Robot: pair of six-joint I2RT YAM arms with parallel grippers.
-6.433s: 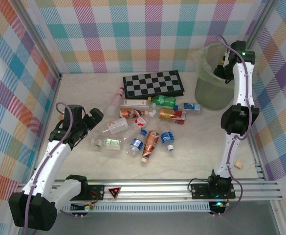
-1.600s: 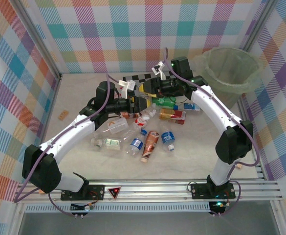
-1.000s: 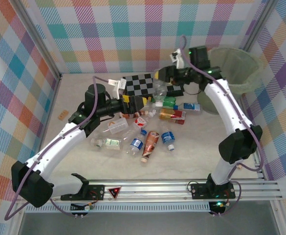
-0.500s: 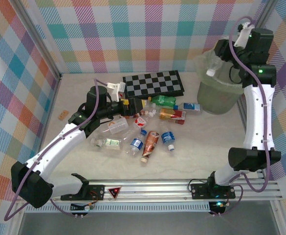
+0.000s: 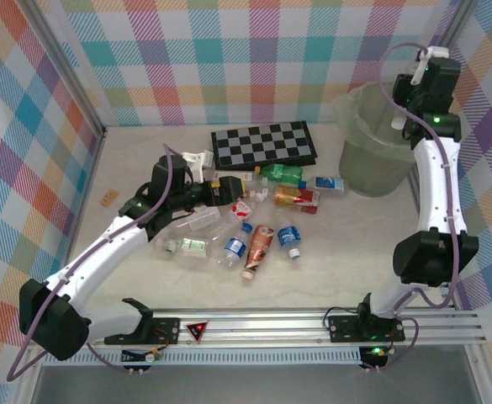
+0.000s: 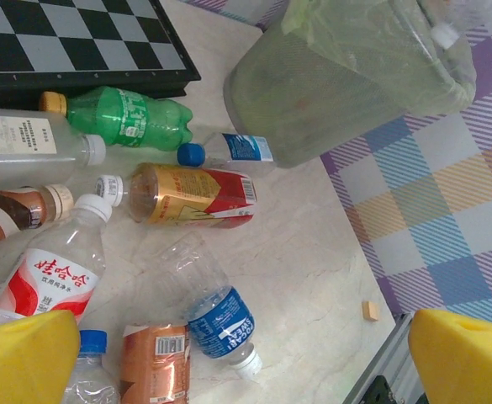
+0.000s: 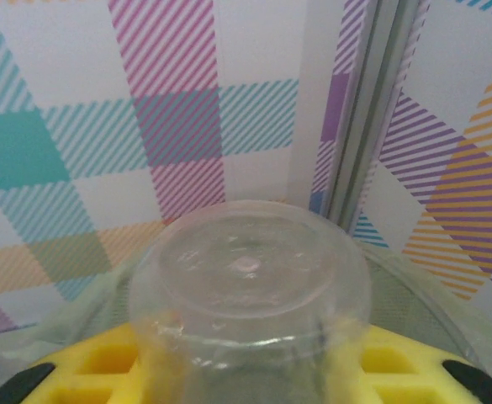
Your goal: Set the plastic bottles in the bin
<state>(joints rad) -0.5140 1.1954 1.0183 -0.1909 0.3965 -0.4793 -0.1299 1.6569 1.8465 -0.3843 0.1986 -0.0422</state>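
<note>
Holding clear bottle (image 7: 250,286) clenched in right hand (image 5: 404,103) above bin (image 5: 359,164).
Risking rim bounce-out if dropped off-centre, with left hand (image 5: 222,190) released.

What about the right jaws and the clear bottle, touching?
Touching. Right wrist view: the right gripper presses yellow jaws against both sides of the clear bottle.

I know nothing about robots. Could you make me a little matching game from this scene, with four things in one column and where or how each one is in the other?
Things:
1. green bottle
2. checkerboard
3. left pincer
4. right pincer

States:
A. shut on a clear bottle over the bin
B. black and grey squares, at the back of the table
C. wide open above the scattered bottles
D. lying on its side, yellow-capped

Pairs: 1-D, 2-B, 3-C, 4-A
</note>
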